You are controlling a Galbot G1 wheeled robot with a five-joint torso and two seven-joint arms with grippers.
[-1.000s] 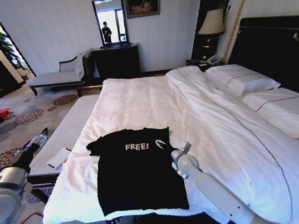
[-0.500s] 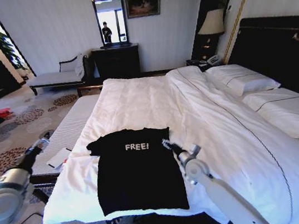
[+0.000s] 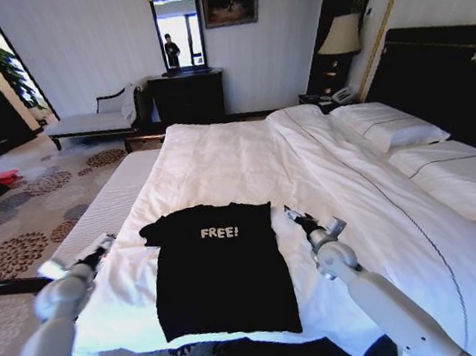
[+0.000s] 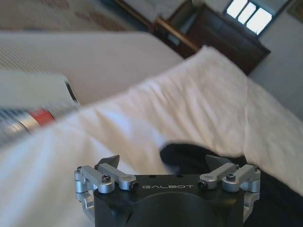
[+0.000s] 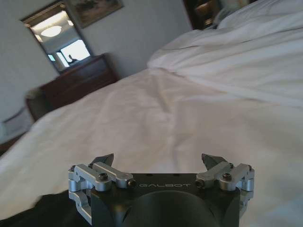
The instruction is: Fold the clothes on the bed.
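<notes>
The clothes are one black T-shirt (image 3: 221, 274) with white "FREE!" lettering, lying flat and face up on the near corner of the bed (image 3: 244, 159). My left gripper (image 3: 98, 248) hovers open over the duvet just left of the shirt's left sleeve. In the left wrist view that gripper (image 4: 163, 163) points at the sleeve (image 4: 189, 158). My right gripper (image 3: 311, 219) is open above the white duvet, just right of the shirt's right sleeve. In the right wrist view, the right gripper (image 5: 157, 161) has nothing between its fingers, and a bit of the shirt (image 5: 28, 210) shows beside it.
A striped bench pad (image 3: 104, 211) runs along the bed's left side, with a blurred flat item (image 4: 33, 118) on it. White pillows (image 3: 388, 130) lie before the dark headboard (image 3: 447, 75). A dresser with mirror (image 3: 188, 96), a chaise (image 3: 91, 121) and a lamp (image 3: 339, 36) stand at the far wall.
My left arm has swung in from the floor side to the bed's edge by the left sleeve. My right gripper has slid rightward, off the right sleeve's edge onto bare duvet.
</notes>
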